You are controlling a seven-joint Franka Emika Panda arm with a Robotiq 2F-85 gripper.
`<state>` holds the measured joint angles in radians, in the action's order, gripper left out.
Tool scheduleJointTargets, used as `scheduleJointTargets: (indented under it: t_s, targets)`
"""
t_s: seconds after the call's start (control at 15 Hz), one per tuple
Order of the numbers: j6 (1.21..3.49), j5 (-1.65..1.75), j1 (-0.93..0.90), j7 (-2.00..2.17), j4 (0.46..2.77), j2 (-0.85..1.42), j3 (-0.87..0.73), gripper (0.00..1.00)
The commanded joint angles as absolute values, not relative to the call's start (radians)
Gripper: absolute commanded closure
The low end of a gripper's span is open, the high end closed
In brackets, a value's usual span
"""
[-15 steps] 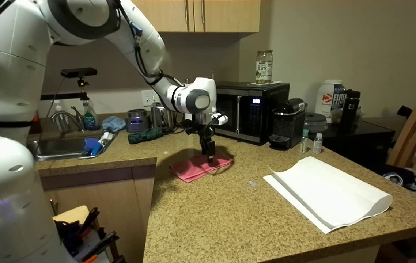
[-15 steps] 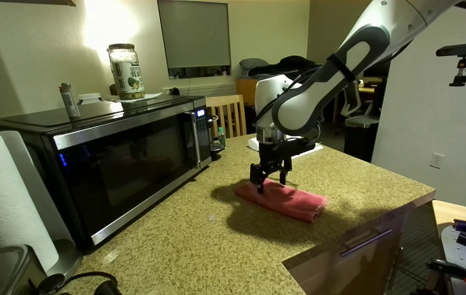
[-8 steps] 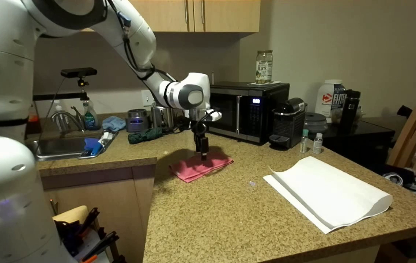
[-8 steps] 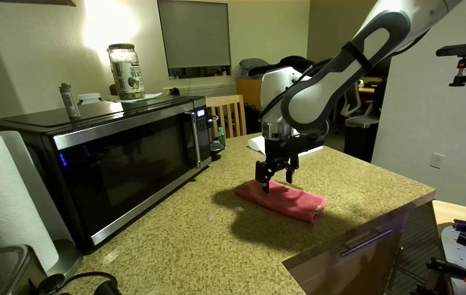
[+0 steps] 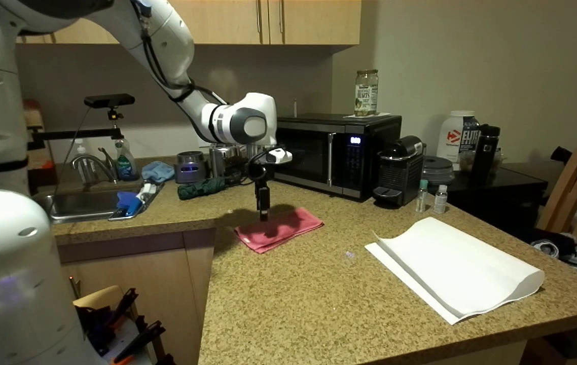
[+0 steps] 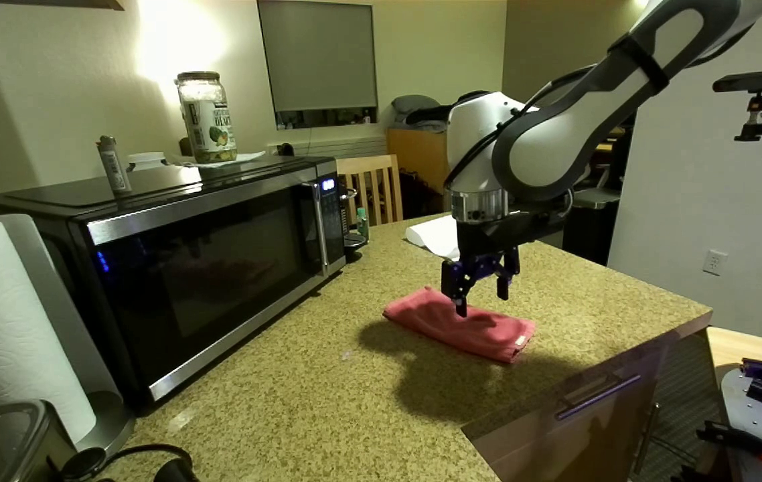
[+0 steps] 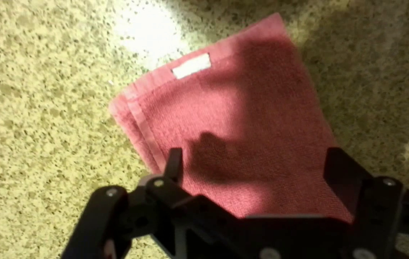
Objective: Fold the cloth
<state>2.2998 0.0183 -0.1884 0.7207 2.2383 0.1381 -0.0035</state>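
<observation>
- Hanging just above the small pink-red rectangular fabric cloth (image 5: 281, 231), the black two-fingered jaws point downward, spread wide, and in the wrist view the cloth shows in the gap
- The cloth lies in flat folded layers on the speckled tan counter (image 5: 288, 314), near the inner corner by the stainless steel sink (image 5: 83, 205)
- A white rectangular label (image 7: 192, 66) sits near one short edge of the cloth, and dark shadows fall across the fabric
- The white jointed robot arm (image 6: 545, 157) reaches over the counter in both exterior views
- A large white folded sheet (image 5: 456, 268) lies well apart from the cloth, one edge curled up
- Behind the cloth in an exterior view stands a black microwave with silver trim (image 5: 341, 157), a labelled glass jar (image 5: 366, 93) on top
- Beside the microwave stands a black coffee machine (image 5: 399, 172), with a small green-capped bottle (image 5: 421, 197) and a small white-capped bottle (image 5: 440, 200) near it
- A crumpled light blue rag (image 5: 157, 172) and a dark green fabric bundle (image 5: 201, 188) rest near the sink
</observation>
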Motion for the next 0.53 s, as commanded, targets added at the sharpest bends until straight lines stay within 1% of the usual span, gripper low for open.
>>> scheduleJointTargets:
  t_s: [0.0,0.27,0.47]
  targets:
    - [2.293,0.041,-0.176,0.805,2.303,0.072,0.021,0.00]
    - [2.311,0.039,-0.174,0.904,2.310,0.071,0.034,0.00]
    - [2.331,0.106,-0.180,1.042,2.296,0.092,0.032,0.00]
